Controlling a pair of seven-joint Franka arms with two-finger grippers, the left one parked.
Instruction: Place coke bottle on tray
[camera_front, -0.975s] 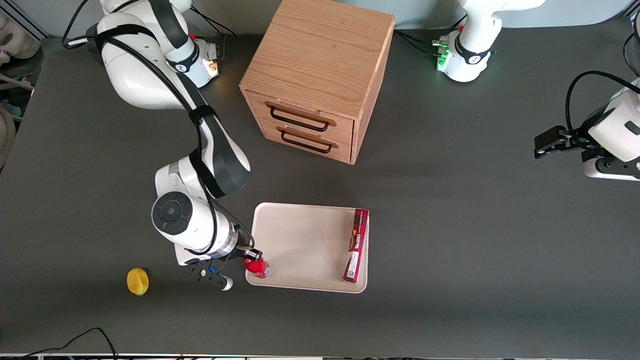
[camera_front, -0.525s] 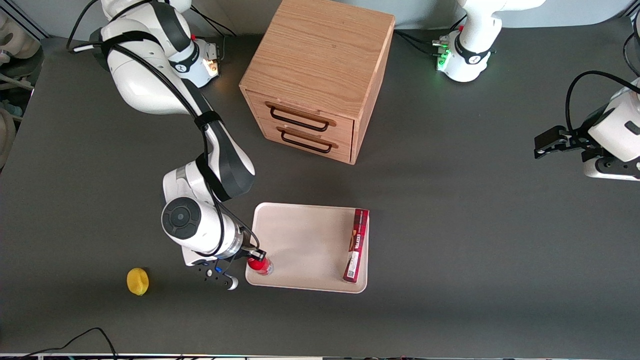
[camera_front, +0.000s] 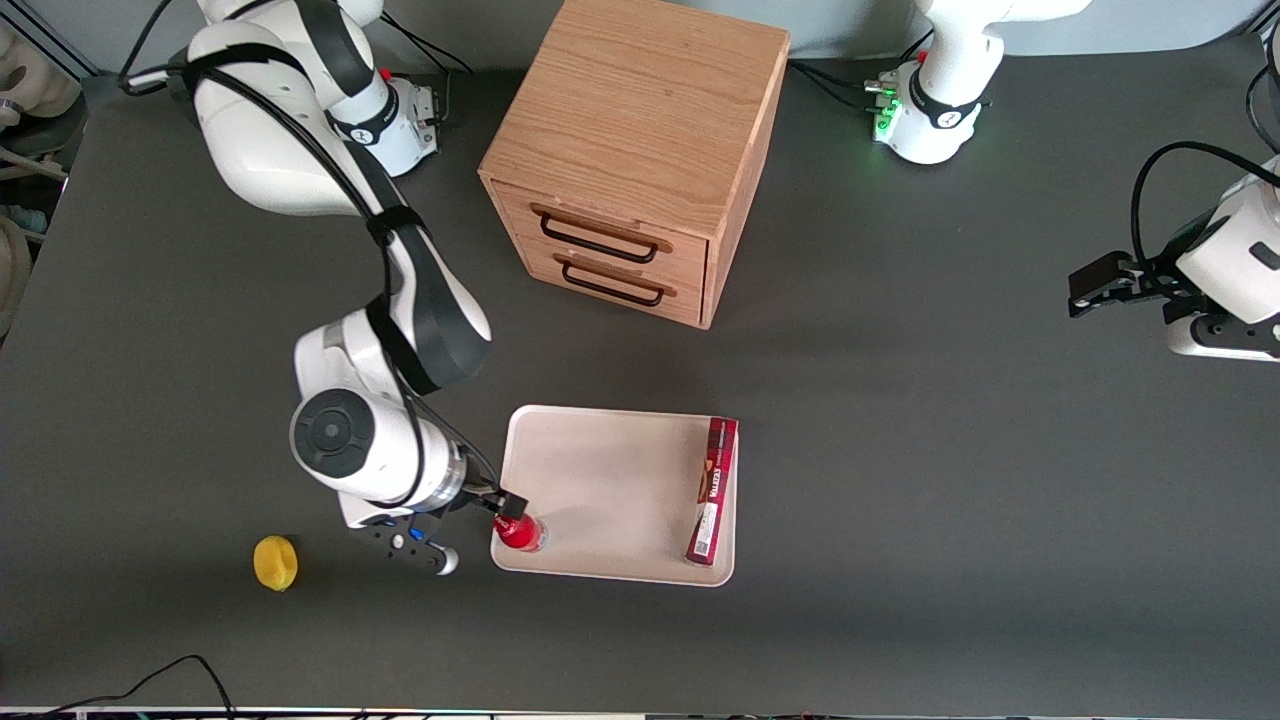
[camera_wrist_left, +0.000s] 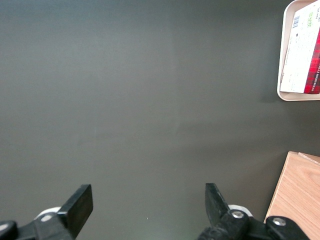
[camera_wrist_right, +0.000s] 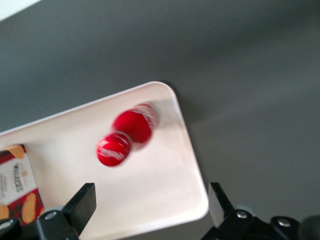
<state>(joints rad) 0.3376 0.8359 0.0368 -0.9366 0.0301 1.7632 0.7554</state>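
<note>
The coke bottle (camera_front: 520, 533) is a small red bottle with a red cap. It stands upright on the cream-white tray (camera_front: 600, 470), in the corner nearest the front camera at the working arm's end. The right wrist view shows it from above (camera_wrist_right: 127, 135), on the tray (camera_wrist_right: 165, 190) close to the rim. My right gripper (camera_front: 503, 503) is open and empty. It hangs above the tray's edge beside the bottle, with its fingers (camera_wrist_right: 82, 205) wide apart and clear of it.
A long flat red snack box (camera_front: 712, 492) lies on the tray along the edge toward the parked arm. A lemon (camera_front: 274, 562) lies on the table toward the working arm's end. A wooden two-drawer cabinet (camera_front: 630, 160) stands farther from the front camera.
My right gripper has opened wide beside the bottle. The bottle stays standing in the tray's corner.
</note>
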